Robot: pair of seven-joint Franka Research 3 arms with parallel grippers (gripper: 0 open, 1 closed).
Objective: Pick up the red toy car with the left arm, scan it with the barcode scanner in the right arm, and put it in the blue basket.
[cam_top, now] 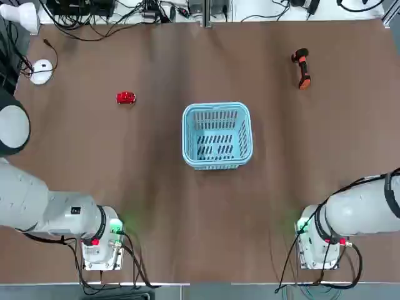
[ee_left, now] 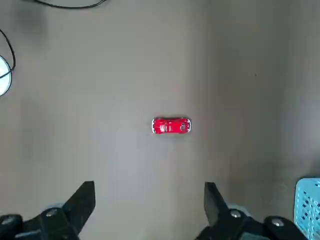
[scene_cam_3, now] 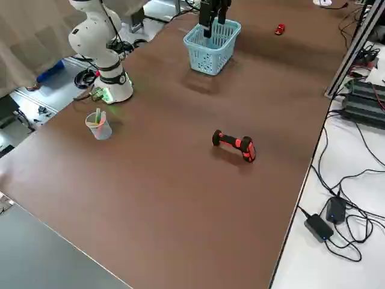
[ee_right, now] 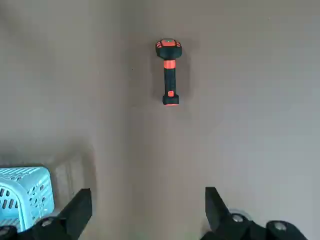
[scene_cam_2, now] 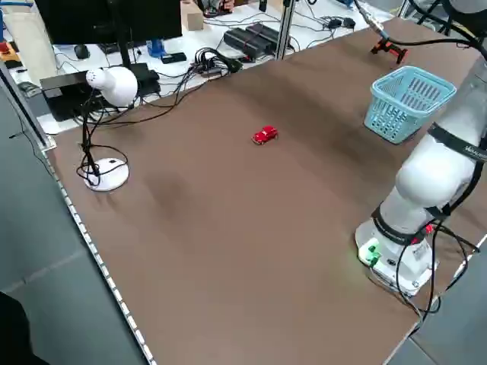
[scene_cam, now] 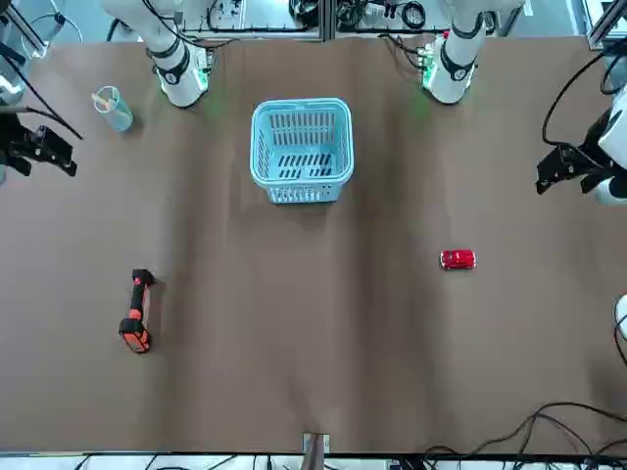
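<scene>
Overhead: red toy car [cam_top: 125,97] at ten o'clock from blue basket [cam_top: 217,136], barcode scanner [cam_top: 301,67] at two.
Cup [scene_cam: 113,109] shows in front view, not overhead. Left gripper [ee_left: 149,197], right gripper [ee_right: 148,200]: wide, empty, over table [cam_top: 206,237]; open tabletop separates car and basket rim.

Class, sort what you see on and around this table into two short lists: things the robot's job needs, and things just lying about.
Needed for the job:
- red toy car
- barcode scanner
- blue basket

Just lying about:
- cup with sticks in it
- white round base
- black cables
</scene>
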